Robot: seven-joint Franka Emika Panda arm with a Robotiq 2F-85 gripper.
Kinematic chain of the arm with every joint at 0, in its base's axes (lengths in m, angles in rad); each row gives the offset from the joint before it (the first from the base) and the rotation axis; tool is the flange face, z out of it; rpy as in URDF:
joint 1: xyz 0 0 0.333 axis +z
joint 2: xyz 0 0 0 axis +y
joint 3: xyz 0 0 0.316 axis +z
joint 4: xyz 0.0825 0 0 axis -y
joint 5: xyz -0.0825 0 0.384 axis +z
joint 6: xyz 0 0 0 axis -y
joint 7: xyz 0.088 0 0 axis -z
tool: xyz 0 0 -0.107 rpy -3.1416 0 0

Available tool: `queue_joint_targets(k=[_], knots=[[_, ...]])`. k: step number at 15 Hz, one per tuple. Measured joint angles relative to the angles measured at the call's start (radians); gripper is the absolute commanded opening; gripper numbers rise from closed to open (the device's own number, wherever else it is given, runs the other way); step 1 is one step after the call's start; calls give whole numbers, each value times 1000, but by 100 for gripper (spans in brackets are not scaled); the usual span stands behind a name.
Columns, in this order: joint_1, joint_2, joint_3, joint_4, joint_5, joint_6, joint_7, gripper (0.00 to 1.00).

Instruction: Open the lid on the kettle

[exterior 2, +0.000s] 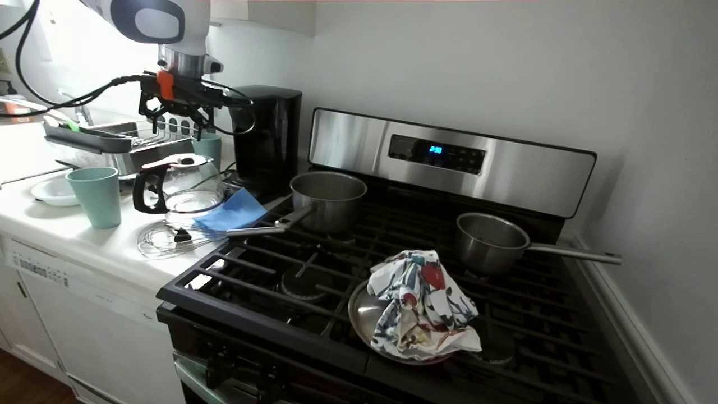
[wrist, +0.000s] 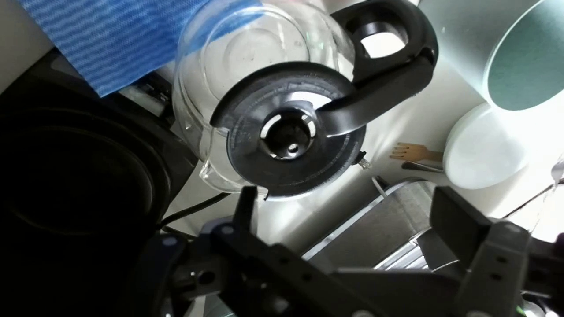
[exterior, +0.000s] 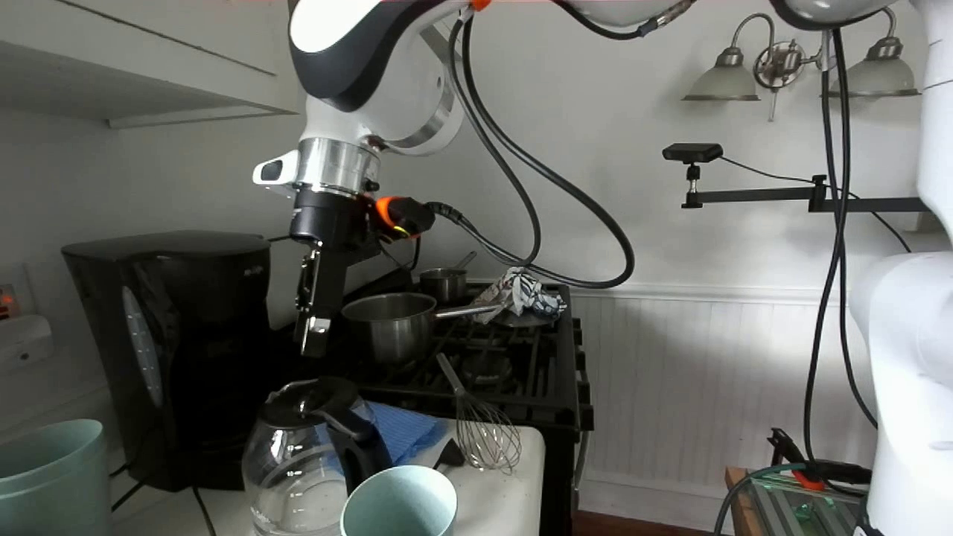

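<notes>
Wrist view looks down, close — both exterior views, farther, share kettle (exterior 2: 196, 185) and stove (exterior 2: 314, 283).

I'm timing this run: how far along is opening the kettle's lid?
So far, it seems: the gripper is open, higher than the kettle. In hand: perhaps the approach; it holds nothing, with a gap above the lid. Left: likely contact and lifting, since the lid looks shut in the wrist view.

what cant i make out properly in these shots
Lid: faint rim markings, too small to read in the wrist view.
Kettle: in an exterior view, the picture's lower edge crops its bottom and a green cup hides part of it.
Round metal piece: in an exterior view, a patterned cloth covers most of it, so its type is unclear.
Coffee machine: lettering too small and blurred in an exterior view.
</notes>
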Motion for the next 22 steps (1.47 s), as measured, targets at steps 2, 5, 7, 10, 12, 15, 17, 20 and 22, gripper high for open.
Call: queue_joint_targets(k=[2, 5, 7, 10, 12, 15, 17, 20, 22], knots=[[-14, 37, 12, 36, 0, -24, -6, 100], [-35, 85, 28, 79, 0, -52, -9, 100], [-48, 113, 40, 99, 0, -63, -10, 100], [-64, 148, 57, 122, 0, -65, -22, 100], [-74, 165, 69, 136, 0, -68, -29, 100], [-84, 187, 80, 157, 0, -85, -37, 100], [-89, 199, 85, 170, 0, -107, -40, 100], [-96, 213, 88, 193, 0, -138, -41, 100], [-98, 220, 88, 204, 0, -148, -41, 100]])
